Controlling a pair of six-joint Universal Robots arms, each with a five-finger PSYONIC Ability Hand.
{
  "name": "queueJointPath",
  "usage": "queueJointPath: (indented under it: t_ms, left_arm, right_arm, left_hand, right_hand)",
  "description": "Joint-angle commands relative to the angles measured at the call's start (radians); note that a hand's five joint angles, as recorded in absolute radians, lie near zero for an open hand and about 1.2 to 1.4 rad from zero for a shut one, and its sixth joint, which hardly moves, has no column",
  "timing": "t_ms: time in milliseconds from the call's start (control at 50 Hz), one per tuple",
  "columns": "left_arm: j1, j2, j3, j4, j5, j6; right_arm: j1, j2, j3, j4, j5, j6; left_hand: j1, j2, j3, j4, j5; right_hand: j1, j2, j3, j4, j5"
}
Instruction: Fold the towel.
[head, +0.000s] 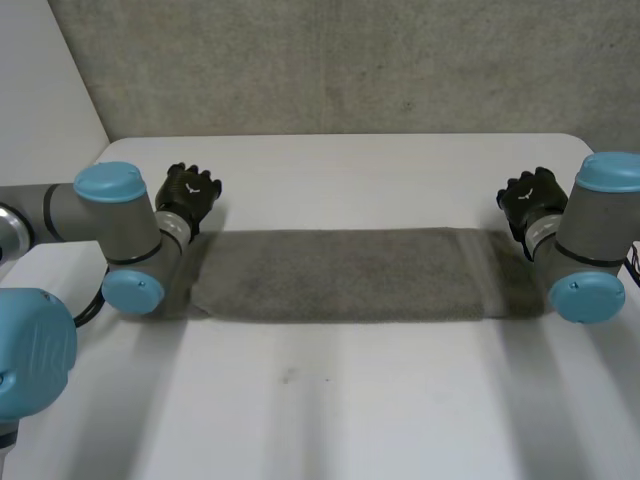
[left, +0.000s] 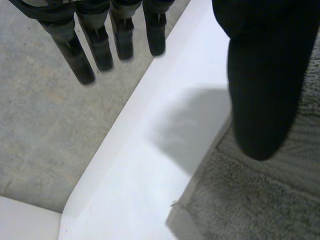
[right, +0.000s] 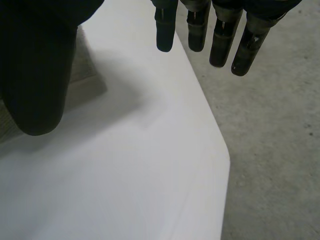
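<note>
A grey-brown towel (head: 345, 275) lies flat on the white table (head: 330, 400) as one long strip running from left to right. My left hand (head: 188, 195) hovers just beyond the strip's far left corner, open and holding nothing. In the left wrist view its straight fingers (left: 100, 45) hang over the table's edge, and its thumb (left: 265, 90) is above the towel's corner (left: 260, 200). My right hand (head: 532, 197) hovers by the far right end, open and empty as well. There the thumb (right: 37, 75) is over the towel's end (right: 85, 75), with the fingers (right: 220, 35) spread past the table's edge.
Grey concrete floor (head: 350, 60) lies beyond the table's far edge, with a white wall (head: 40, 90) at the far left. The table's rounded corners (right: 220, 150) are close to both hands. Bare tabletop stretches in front of the towel.
</note>
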Motion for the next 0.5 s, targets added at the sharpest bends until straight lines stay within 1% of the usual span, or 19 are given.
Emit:
queueJointPath:
  t_ms: [20,40,60,80,120,140,160,180,200,220,240,280,300,340,380,400,440,460,500]
  left_arm:
    - [-0.045,0.036,-0.021,-0.014,-0.007,0.006]
    - [-0.048,0.076,-0.034,-0.028,-0.008,-0.004]
    - [-0.050,0.120,-0.058,-0.045,-0.010,-0.009]
    - [-0.050,0.120,-0.058,-0.045,-0.010,-0.009]
    - [-0.047,0.215,-0.136,-0.063,-0.011,-0.018]
    - [-0.047,0.216,-0.136,-0.063,-0.011,-0.018]
    - [-0.048,0.273,-0.184,-0.063,-0.011,-0.030]
    - [-0.048,0.274,-0.184,-0.063,-0.011,-0.030]
    - [-0.048,0.333,-0.236,-0.063,-0.011,-0.050]
    - [-0.048,0.393,-0.294,-0.063,-0.010,-0.082]
    - [-0.048,0.394,-0.294,-0.063,-0.010,-0.083]
    - [-0.047,0.506,-0.400,-0.059,-0.007,-0.176]
    - [-0.047,0.507,-0.400,-0.059,-0.007,-0.176]
    - [-0.037,0.609,-0.498,-0.054,-0.004,-0.288]
    - [-0.036,0.651,-0.546,-0.048,-0.002,-0.344]
    - [-0.036,0.651,-0.546,-0.048,-0.002,-0.345]
    - [-0.027,0.721,-0.644,-0.017,-0.001,-0.441]
    - [-0.027,0.722,-0.644,-0.017,-0.001,-0.442]
    - [-0.010,0.772,-0.740,0.047,0.001,-0.501]
  right_arm:
    - [-0.004,-0.168,0.091,0.001,0.023,0.101]
    - [-0.004,-0.168,0.092,0.001,0.023,0.101]
    - [-0.006,-0.216,0.119,0.001,0.011,0.148]
    - [-0.006,-0.216,0.119,0.001,0.011,0.149]
    - [-0.009,-0.311,0.174,0.010,-0.039,0.239]
    - [-0.009,-0.311,0.175,0.010,-0.040,0.239]
    - [-0.007,-0.355,0.208,0.015,-0.063,0.277]
    - [-0.009,-0.395,0.243,0.021,-0.095,0.310]
    - [-0.009,-0.396,0.244,0.021,-0.095,0.310]
    - [-0.015,-0.427,0.279,0.027,-0.125,0.328]
    - [-0.029,-0.452,0.314,0.036,-0.148,0.338]
    - [-0.049,-0.472,0.349,0.048,-0.164,0.344]
    - [-0.049,-0.472,0.349,0.049,-0.164,0.344]
    - [-0.082,-0.516,0.414,0.084,-0.179,0.347]
    - [-0.095,-0.544,0.443,0.101,-0.184,0.347]
    - [-0.105,-0.560,0.473,0.114,-0.193,0.347]
    - [-0.115,-0.567,0.503,0.121,-0.205,0.347]
    - [-0.128,-0.573,0.532,0.121,-0.218,0.347]
    - [-0.145,-0.573,0.558,0.121,-0.231,0.347]
  left_hand:
    - [-0.111,-0.109,-0.109,-0.118,-0.134]
    - [-0.111,-0.109,-0.109,-0.118,-0.134]
    - [-0.111,-0.109,-0.109,-0.118,-0.134]
    - [-0.111,-0.109,-0.109,-0.118,-0.134]
    - [-0.111,-0.109,-0.109,-0.118,-0.134]
    - [-0.111,-0.109,-0.109,-0.118,-0.134]
    - [-0.111,-0.109,-0.109,-0.118,-0.134]
    - [-0.111,-0.109,-0.109,-0.118,-0.134]
    - [-0.111,-0.109,-0.109,-0.118,-0.134]
    - [-0.111,-0.109,-0.109,-0.118,-0.134]
    - [-0.111,-0.109,-0.109,-0.118,-0.134]
    - [-0.111,-0.109,-0.109,-0.118,-0.134]
    - [-0.111,-0.109,-0.109,-0.118,-0.134]
    - [-0.111,-0.109,-0.109,-0.118,-0.134]
    - [-0.111,-0.109,-0.109,-0.118,-0.134]
    - [-0.111,-0.109,-0.109,-0.118,-0.134]
    - [-0.111,-0.109,-0.109,-0.118,-0.134]
    - [-0.111,-0.109,-0.109,-0.118,-0.134]
    - [-0.108,-0.106,-0.106,-0.115,-0.131]
  right_hand:
    - [-0.044,-0.062,-0.052,-0.065,-0.075]
    - [-0.044,-0.062,-0.052,-0.065,-0.075]
    - [-0.044,-0.062,-0.052,-0.065,-0.075]
    - [-0.044,-0.062,-0.052,-0.065,-0.075]
    - [-0.044,-0.062,-0.052,-0.065,-0.075]
    - [-0.044,-0.062,-0.052,-0.065,-0.075]
    - [-0.044,-0.062,-0.052,-0.065,-0.075]
    - [-0.044,-0.062,-0.052,-0.065,-0.075]
    - [-0.044,-0.062,-0.052,-0.065,-0.075]
    - [-0.044,-0.062,-0.052,-0.065,-0.075]
    - [-0.044,-0.062,-0.052,-0.065,-0.075]
    - [-0.044,-0.062,-0.052,-0.065,-0.075]
    - [-0.044,-0.062,-0.052,-0.065,-0.075]
    - [-0.044,-0.062,-0.052,-0.065,-0.075]
    - [-0.044,-0.062,-0.052,-0.065,-0.075]
    - [-0.044,-0.062,-0.052,-0.065,-0.075]
    - [-0.044,-0.062,-0.052,-0.065,-0.075]
    - [-0.044,-0.062,-0.052,-0.065,-0.075]
    - [-0.044,-0.062,-0.052,-0.065,-0.075]
